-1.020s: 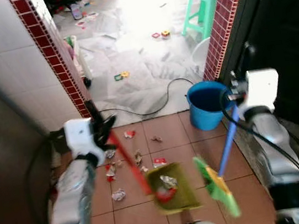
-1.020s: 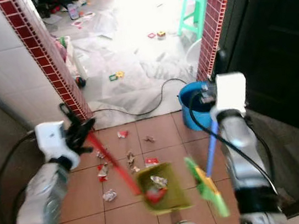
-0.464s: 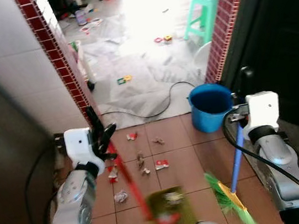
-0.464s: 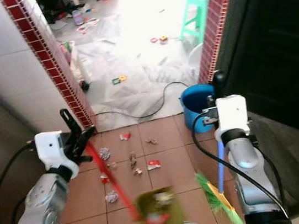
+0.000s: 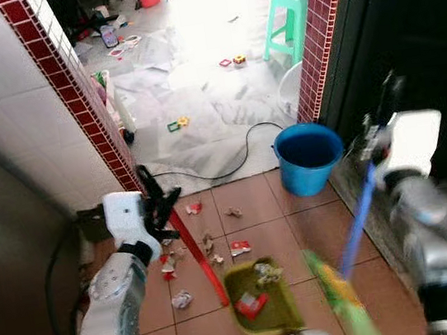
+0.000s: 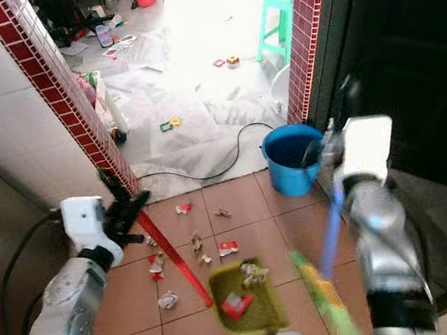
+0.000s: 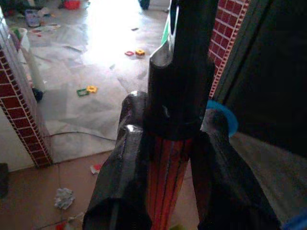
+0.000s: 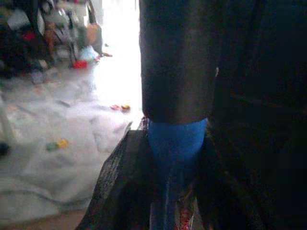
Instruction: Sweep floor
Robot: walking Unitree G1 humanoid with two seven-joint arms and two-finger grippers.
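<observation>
My left gripper (image 5: 161,209) is shut on the red handle (image 5: 198,253) of a green dustpan (image 5: 279,316). The pan rests low over the terracotta tiles with paper scraps (image 5: 252,303) in it. In the left wrist view the red handle (image 7: 168,177) runs between my black fingers (image 7: 122,167). My right gripper (image 5: 377,144) is shut on the blue handle (image 5: 355,224) of a broom, and its green bristles (image 5: 343,307) sit just right of the pan, blurred. The right wrist view has the blue handle (image 8: 175,143) clamped. Loose litter (image 5: 181,299) lies left of the pan.
A blue bucket (image 5: 309,155) stands by the right brick pillar (image 5: 315,38). A black cable (image 5: 231,165) crosses the doorway threshold. Beyond lie grey floor with small toys (image 5: 176,124) and a green stool (image 5: 287,29). A tiled wall with a red brick edge (image 5: 71,89) is on my left.
The camera view has shifted. My right arm has swung outward to the right with the broom, now blurred. The dustpan has steadied by the bristles, still in my left gripper.
</observation>
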